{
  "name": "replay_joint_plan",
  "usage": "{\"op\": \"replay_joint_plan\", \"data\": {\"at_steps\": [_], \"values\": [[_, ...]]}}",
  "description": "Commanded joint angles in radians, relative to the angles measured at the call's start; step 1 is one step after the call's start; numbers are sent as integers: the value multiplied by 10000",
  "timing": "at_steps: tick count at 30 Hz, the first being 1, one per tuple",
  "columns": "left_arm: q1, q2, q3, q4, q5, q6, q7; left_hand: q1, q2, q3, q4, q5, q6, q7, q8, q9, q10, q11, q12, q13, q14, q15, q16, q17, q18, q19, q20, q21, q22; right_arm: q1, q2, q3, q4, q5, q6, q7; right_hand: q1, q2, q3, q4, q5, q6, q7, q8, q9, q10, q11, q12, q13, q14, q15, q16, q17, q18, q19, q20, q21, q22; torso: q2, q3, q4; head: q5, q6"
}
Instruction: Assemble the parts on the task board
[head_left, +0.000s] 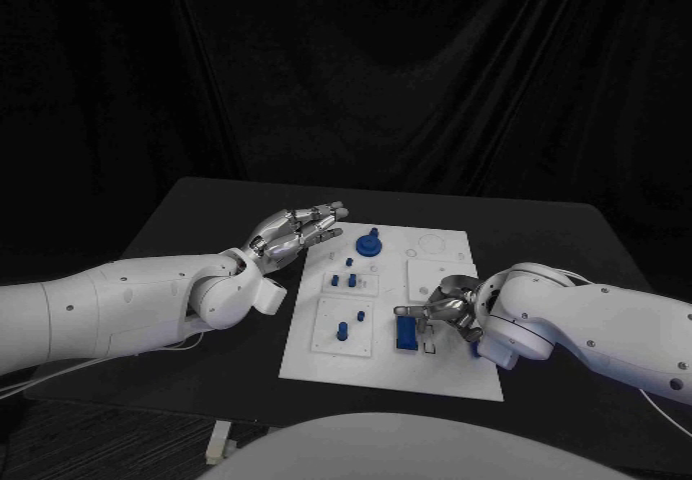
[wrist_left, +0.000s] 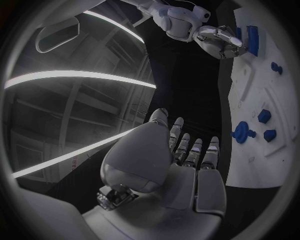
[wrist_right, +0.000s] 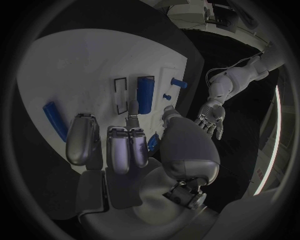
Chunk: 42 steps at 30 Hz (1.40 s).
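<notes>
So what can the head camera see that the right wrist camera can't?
Head view alone: the whole task board on the black table, with the big round blue part at its far end beside the open left hand.

Right wrist view alone: a loose blue bar lying slanted on the board, and the right hand's palm side.

Both: the board, the blue block near the right hand, and the left hand held open, holding nothing.

black table (head_left: 548, 235) | black curtain (head_left: 433, 90) hanging behind it as backdrop
</notes>
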Motion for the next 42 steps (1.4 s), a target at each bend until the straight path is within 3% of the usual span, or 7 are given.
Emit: {"op": "replay_joint_plan", "data": {"at_steps": [1,7,14,16,21,26,42], "values": [[-21,23,10,12,0,165,151,95,3,36,-21,42,41,-4,32,15,9,67,-36,8,-13,86,66,9,-67,64,14,53,1,-29,-105,4,107,-207,-404,-90,-208,-91,-266,70,-30,-215,33,74,55,1042,62,35,2632,1066,53,30,2628,190,17,12,-72,1747,-3,-1,-1,12,-2],[-30,-4,10,31,0,144,183,100,9,43,-17,44,102,6,51,22,8,76,-36,8,-11,101,71,10,-73,72,15,57,13,83,-699,6,776,-1013,-1692,660,-499,13,-994,87,13,-484,43,500,330,1042,80,35,2632,1066,75,30,2628,160,96,35,74,1799,3,3,1,46,-2],[-34,-47,10,88,0,47,325,102,7,43,-16,43,123,7,58,25,9,78,-31,8,-13,102,65,9,-75,75,14,59,17,522,-1894,7,1804,-1639,-3171,1787,-140,1051,-1094,52,1069,-415,-76,1138,471,1042,8,35,2632,1066,11,30,2628,-15,476,-21,925,2045,-2,4,6,39,-2],[-35,-54,10,87,0,30,341,102,7,43,-16,43,123,7,58,25,9,78,-31,8,-13,102,65,9,-75,75,14,59,17,636,-2253,7,1972,-1813,-2830,1543,238,1213,-1154,36,2273,-460,-68,1016,246,1042,9,35,2632,1066,-13,30,2628,-22,478,-49,961,2049,0,4,8,0,-2],[-36,-57,10,79,0,19,357,104,2,43,-16,43,129,5,63,26,10,79,-25,9,-13,96,66,9,-77,81,12,62,28,759,-2818,5,2006,-2332,-1221,666,277,1218,-1516,35,2187,-693,88,493,-395,1042,116,35,2632,1066,91,30,2628,27,366,32,743,1974,-8,0,5,-41,-2],[-38,-42,10,68,0,27,338,108,-2,44,-16,44,164,6,74,30,13,84,-6,11,-12,88,68,9,-78,83,11,62,28,767,-3084,2,1730,-2936,33,235,1619,1274,-1420,-507,3569,-467,156,-58,-1228,1042,193,35,2632,1066,163,30,2628,54,313,99,633,1940,-10,4,12,-84,-2],[-41,-18,10,54,0,62,297,120,-1,51,-16,51,173,18,86,32,17,103,0,12,-13,68,65,8,-83,85,10,63,23,313,-2729,-1,924,-3923,1035,-119,1980,1484,-1237,-698,1217,1019,-125,-333,-1956,1042,-34,35,2632,1066,-78,30,2628,-5,452,-100,895,2024,5,2,5,-72,-2]]}}
